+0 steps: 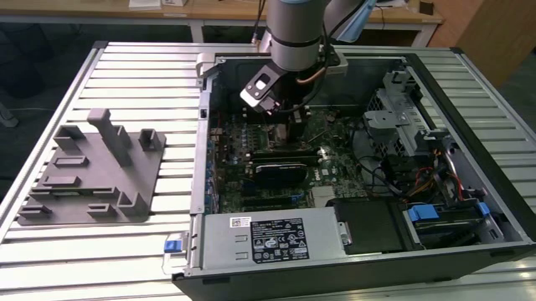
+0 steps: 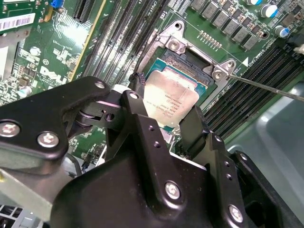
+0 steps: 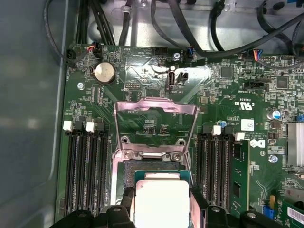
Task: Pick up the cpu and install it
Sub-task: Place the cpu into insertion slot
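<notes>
Cpu (image 3: 161, 202) pinched in the end effector (image 3: 162, 209), fingers (image 2: 194, 128) tight on 2 opposite sides, over the open socket (image 3: 142, 166).

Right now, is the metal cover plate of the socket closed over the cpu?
No, in the first wrist view the cover plate stands flipped open, away from the cpu.

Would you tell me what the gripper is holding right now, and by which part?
The gripper holds the cpu by two opposite side edges, its silver top facing up, just over the open socket on the motherboard.
</notes>
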Robot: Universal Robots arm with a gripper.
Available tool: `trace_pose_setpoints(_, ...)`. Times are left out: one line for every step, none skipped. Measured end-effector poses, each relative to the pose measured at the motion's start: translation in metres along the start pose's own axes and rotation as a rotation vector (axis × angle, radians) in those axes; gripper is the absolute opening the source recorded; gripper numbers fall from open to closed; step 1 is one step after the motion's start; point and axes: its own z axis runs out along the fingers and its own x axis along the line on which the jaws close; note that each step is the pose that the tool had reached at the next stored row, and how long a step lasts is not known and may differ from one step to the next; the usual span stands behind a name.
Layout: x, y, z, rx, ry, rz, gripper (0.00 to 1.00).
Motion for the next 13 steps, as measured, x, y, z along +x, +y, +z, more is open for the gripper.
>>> trace_pose_setpoints(0.0003,-0.0001,0.0005,0.0001,-0.0001,0.0,0.54)
trace_pose_setpoints(0.0007,-0.0002,0.0009,0.0001,-0.0002,0.0,0.54)
trace_pose_setpoints(0.0011,-0.0003,0.0013,0.0001,-0.0001,0.0,0.54)
trace_pose_setpoints(0.0015,-0.0004,0.0017,0.0,0.0001,0.0,0.54)
trace_pose_setpoints(0.0019,-0.0005,0.002,-0.0001,0.0001,0.0,0.54)
trace_pose_setpoints(0.0023,-0.0006,0.0023,-0.0001,0.0001,0.0,0.54)
trace_pose_setpoints(0.0028,-0.0007,0.0027,0.0,0.0,0.0,0.54)
trace_pose_setpoints(0.0032,-0.0007,0.003,-0.0001,0.0001,0.0,0.54)
trace_pose_setpoints(0.0036,-0.0008,0.0033,0.0,0.0,0.0,0.54)
trace_pose_setpoints(0.0041,-0.0009,0.0037,0.0,0.0,0.0,0.54)
trace_pose_setpoints(0.0046,-0.001,0.0041,0.0,0.0,0.0,0.54)
trace_pose_setpoints(0.0052,-0.0012,0.0044,0.0001,-0.0002,0.0,0.54)
trace_pose_setpoints(0.0059,-0.0015,0.0048,0.0,0.0,0.001,0.54)
